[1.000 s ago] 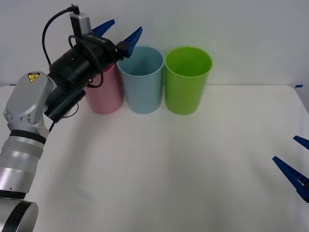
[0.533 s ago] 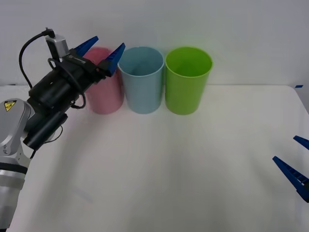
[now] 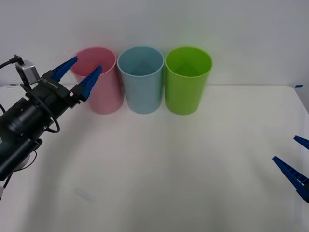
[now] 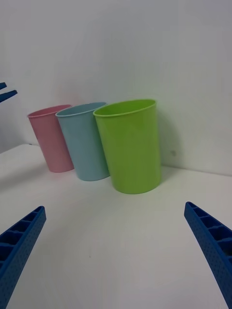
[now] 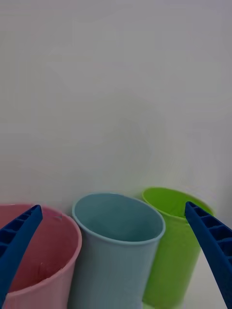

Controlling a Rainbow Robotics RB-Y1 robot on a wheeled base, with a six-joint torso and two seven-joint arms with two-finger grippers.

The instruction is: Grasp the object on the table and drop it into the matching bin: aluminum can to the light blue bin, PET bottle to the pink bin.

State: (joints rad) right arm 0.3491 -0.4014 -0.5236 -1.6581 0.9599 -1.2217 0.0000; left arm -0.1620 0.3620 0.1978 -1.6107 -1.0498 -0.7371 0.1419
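Standing in a row at the far side of the table [image 3: 169, 164] are three cups: pink bin [image 3: 107, 94] on the left, blue bin [image 3: 141, 82] in the middle, green cup [image 3: 188, 82] on the right. All three are sitting upright, rims up, sides touching or nearly so, against a plain white wall.

Left gripper [image 3: 89, 62] is hovering at the left end of the row, raised off the table well above the rim of the pink bin. Its blue fingers are spread wide and are gripping nothing. In the front view one fingertip is overlapping the pink bin's near-left wall; it is not touching. The arm body and its cable are trailing off toward the left edge.

From the left wrist view, the left gripper [image 5: 113, 207] is looking down and across the rims: pink bin [image 5: 43, 251] is lying by one finger, green cup [image 5: 174, 251] by the other, blue bin [image 5: 118, 251] between them. The blue bin's floor is hidden by its own wall, so its contents cannot be told.

Right gripper [image 3: 284, 149] is waiting well above the right edge of the table, fingers parted, well apart from the cups. From its wrist view, right gripper [image 4: 114, 207] is facing the row with bare tabletop between: green cup [image 4: 130, 147] nearest, then blue bin [image 4: 84, 142], then pink bin [image 4: 50, 140].
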